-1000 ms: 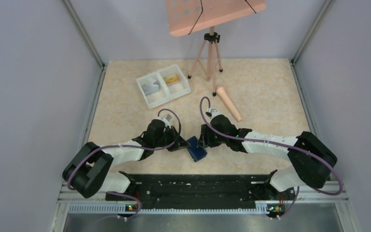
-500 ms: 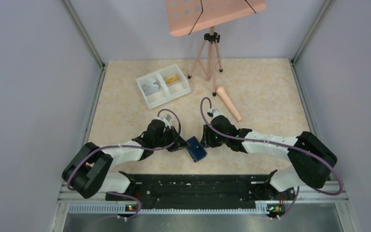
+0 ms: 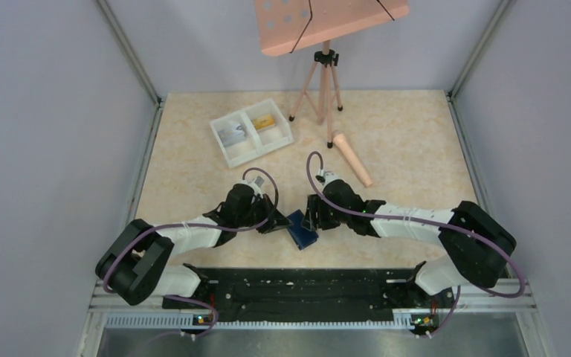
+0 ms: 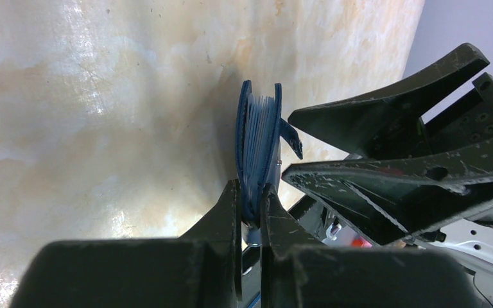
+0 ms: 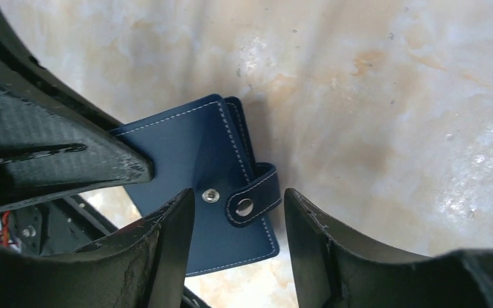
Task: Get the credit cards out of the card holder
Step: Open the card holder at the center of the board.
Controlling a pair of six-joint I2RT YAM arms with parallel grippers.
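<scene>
Near the bases, the left gripper point(image 4: 250, 192) is clamped on one end of the blue wallet point(image 5: 192, 147), holding it on edge. The right gripper point(image 5: 239, 192) stands apart, its fingers either side of the unsnapped tab point(image 5: 257, 196). Farther back, a yellow card point(image 3: 265, 123) and a grey card point(image 3: 232, 134) lie in separate compartments of the white tray point(image 3: 260, 151).

from above, the left fingers point(image 3: 281, 224) and right fingers point(image 3: 314, 221) cover only small parts of the wallet point(image 3: 303, 230). in the left wrist view its lower edge is hidden between the left fingers and its leaves blur together; whether cards lie inside cannot be told. the right wrist view shows only its closed cover, one corner behind a left finger. what lies in the tray point(image 3: 220, 145) is too small to tell.
</scene>
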